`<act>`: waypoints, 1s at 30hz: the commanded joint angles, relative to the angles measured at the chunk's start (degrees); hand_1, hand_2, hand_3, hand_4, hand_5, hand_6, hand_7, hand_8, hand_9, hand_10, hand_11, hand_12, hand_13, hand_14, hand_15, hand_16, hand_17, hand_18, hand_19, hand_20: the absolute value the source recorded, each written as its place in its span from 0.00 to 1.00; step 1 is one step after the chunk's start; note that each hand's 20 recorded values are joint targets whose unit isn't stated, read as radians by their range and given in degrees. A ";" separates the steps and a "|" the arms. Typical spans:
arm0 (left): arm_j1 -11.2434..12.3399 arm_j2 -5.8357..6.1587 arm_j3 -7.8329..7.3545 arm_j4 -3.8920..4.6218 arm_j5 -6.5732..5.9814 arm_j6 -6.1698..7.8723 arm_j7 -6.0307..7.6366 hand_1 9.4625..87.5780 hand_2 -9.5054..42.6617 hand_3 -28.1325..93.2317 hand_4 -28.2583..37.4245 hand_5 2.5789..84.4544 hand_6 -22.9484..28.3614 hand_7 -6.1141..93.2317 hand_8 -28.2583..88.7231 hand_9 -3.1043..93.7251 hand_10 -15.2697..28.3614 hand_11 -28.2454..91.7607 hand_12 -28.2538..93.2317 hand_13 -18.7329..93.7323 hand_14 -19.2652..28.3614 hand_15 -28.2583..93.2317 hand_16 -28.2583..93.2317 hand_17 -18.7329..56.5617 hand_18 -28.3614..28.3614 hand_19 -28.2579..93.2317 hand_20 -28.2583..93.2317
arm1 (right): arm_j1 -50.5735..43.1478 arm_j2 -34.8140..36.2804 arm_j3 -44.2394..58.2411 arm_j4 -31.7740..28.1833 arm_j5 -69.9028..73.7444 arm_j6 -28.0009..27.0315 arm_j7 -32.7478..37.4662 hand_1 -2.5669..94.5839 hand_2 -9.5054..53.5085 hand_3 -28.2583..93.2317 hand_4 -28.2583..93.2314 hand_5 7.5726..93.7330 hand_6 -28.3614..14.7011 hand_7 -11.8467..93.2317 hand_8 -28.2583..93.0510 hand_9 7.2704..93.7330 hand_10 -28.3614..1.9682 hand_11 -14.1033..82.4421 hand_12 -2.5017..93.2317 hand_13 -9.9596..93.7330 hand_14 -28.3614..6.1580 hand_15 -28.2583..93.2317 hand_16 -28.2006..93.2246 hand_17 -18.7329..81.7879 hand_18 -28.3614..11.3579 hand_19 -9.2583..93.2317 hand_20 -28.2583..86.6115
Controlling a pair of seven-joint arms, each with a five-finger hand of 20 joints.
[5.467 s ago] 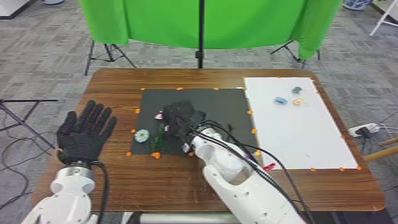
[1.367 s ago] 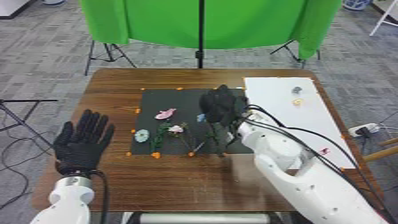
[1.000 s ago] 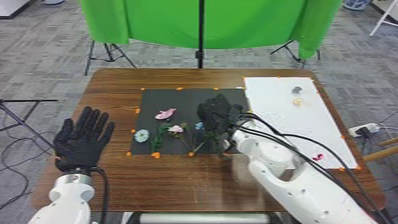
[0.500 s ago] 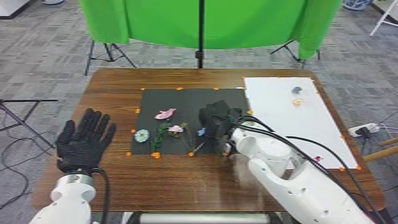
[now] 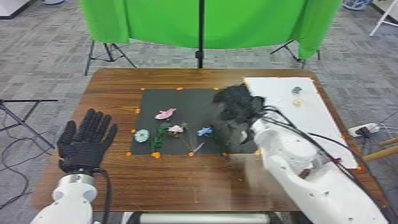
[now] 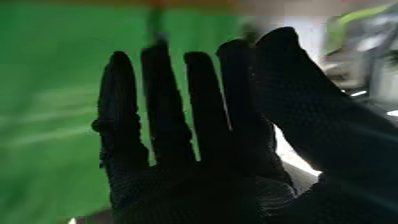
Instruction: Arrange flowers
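The right hand [image 5: 238, 104] was empty, fingers straight, right of centre; the left hand [image 5: 83, 145] hovered spread at left. Reaching the yellow flower [image 5: 298, 102], upper right, probably wanted clearance above the blue flower [image 5: 205, 131] near centre, then a light pinch.

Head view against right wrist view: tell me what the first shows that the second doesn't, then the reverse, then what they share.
The head view adds the left robot hand, the dark mat, the pink flower and the blue flower.
The right wrist view adds a blurred yellow-green strip.
Both share the right robot hand and green cloth.
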 commanded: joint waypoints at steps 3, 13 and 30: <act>3.18 1.34 0.09 -1.30 3.94 -0.24 1.95 0.20 0.56 0.86 0.00 0.57 0.63 0.20 0.15 0.47 0.69 0.43 0.30 0.43 0.73 0.57 0.15 0.15 0.74 0.55 0.34 | 4.04 5.40 11.80 16.84 1.04 2.11 7.63 0.46 0.00 0.96 0.00 0.53 0.68 0.29 0.10 0.44 0.57 0.23 0.14 0.41 0.39 0.38 0.35 0.35 0.24 0.65 0.46; 5.05 0.61 -0.82 -1.86 3.49 -0.16 2.01 0.22 0.56 0.87 0.00 0.57 0.63 0.20 0.15 0.47 0.69 0.43 0.30 0.44 0.74 0.57 0.15 0.15 0.74 0.55 0.34 | 1.35 5.14 16.37 19.64 1.23 -3.33 7.35 0.51 0.00 0.94 0.00 0.52 0.71 0.29 0.10 0.46 0.64 0.23 0.14 0.47 0.45 0.36 0.37 0.37 0.25 0.64 0.44; 3.75 -0.34 1.50 -1.07 3.93 0.35 -0.13 0.22 0.56 0.87 0.00 0.56 0.63 0.21 0.15 0.46 0.68 0.43 0.30 0.44 0.74 0.57 0.16 0.14 0.75 0.55 0.34 | 2.86 3.49 12.86 25.74 2.18 2.27 5.61 0.60 0.00 0.81 0.00 0.70 0.80 0.31 0.12 0.73 0.72 0.28 0.16 0.67 0.61 0.43 0.40 0.43 0.27 0.75 0.49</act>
